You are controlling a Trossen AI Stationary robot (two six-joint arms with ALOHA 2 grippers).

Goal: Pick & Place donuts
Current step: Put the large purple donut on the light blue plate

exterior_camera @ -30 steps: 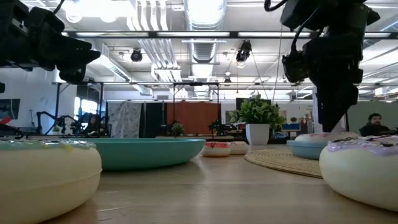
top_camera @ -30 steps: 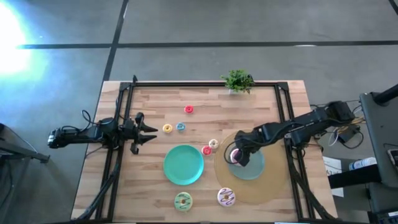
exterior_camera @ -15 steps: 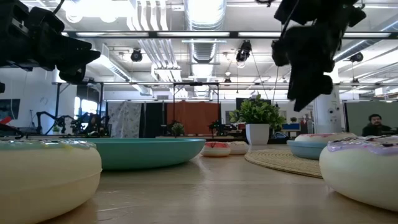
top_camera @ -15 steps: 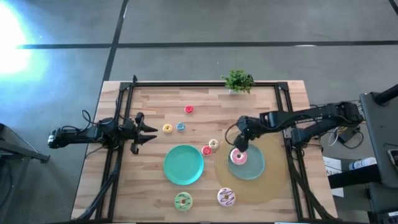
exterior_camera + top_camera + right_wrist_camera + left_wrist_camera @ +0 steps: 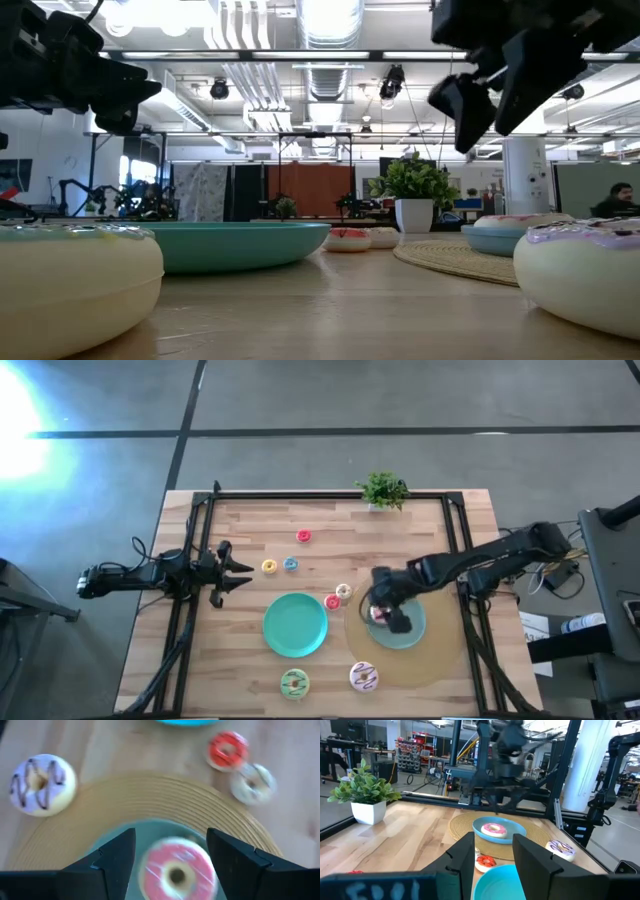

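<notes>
The pink donut (image 5: pixel 376 614) lies flat on the right teal plate (image 5: pixel 412 630), partly under my right gripper (image 5: pixel 385 610). That gripper hangs open above it; its fingers stand on either side of the pink donut (image 5: pixel 176 872) without touching. It shows raised well off the table in the low view (image 5: pixel 490 95). The green donut (image 5: pixel 293 682) and the white-purple donut (image 5: pixel 363 677) sit near the near edge. Several tiny donuts lie mid-table: red (image 5: pixel 303 536), yellow (image 5: pixel 268 566), blue (image 5: pixel 290 563), red (image 5: pixel 331 601), cream (image 5: pixel 344 591). My left gripper (image 5: pixel 235 572) waits open at the table's left.
A second teal plate (image 5: pixel 295 624) sits at the table's middle. The right plate rests on a round woven mat (image 5: pixel 435 660). A small potted plant (image 5: pixel 382 490) stands at the far edge. Dark frame rails (image 5: pixel 190 590) run along both table sides.
My right gripper rose from low over the right plate, leaving the pink donut lying there. It swung toward the far edge, then came back over the plate, higher and tipped. The left arm kept still.
</notes>
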